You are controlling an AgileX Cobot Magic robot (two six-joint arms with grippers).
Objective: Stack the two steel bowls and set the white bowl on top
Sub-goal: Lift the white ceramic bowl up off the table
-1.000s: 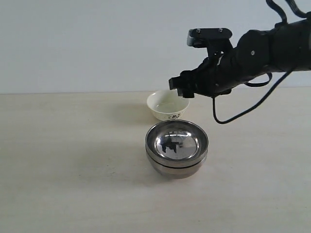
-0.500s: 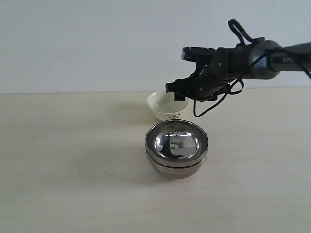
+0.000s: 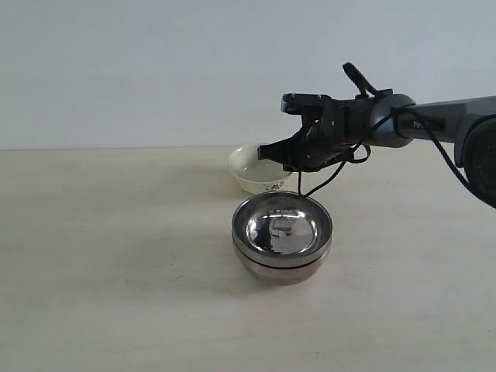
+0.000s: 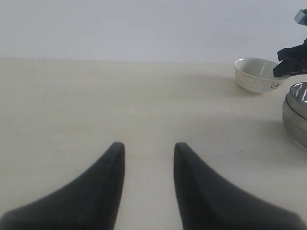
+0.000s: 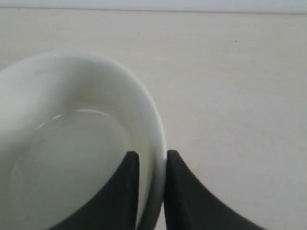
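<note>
The two steel bowls (image 3: pixel 282 257) sit nested one inside the other at the table's middle; their edge also shows in the left wrist view (image 4: pixel 298 117). Just behind them is the white bowl (image 3: pixel 249 169), cream with a dark floral mark, also seen from the left wrist (image 4: pixel 256 76). My right gripper (image 3: pixel 276 150) is shut on the bowl's right rim. In the right wrist view one finger is inside the white bowl (image 5: pixel 72 143) and one outside, with the right gripper (image 5: pixel 152 155) pinching the wall. My left gripper (image 4: pixel 147 146) is open over bare table, far from the bowls.
The light wooden table (image 3: pixel 101 256) spreads wide on all sides of the bowls. A plain pale wall (image 3: pixel 155 70) rises behind it. The right arm's black cable (image 3: pixel 325 180) hangs above the steel bowls' far rim.
My right gripper came down and leftward onto the white bowl's rim and closed on it. The bowl has shifted slightly left. The steel bowls have not moved.
</note>
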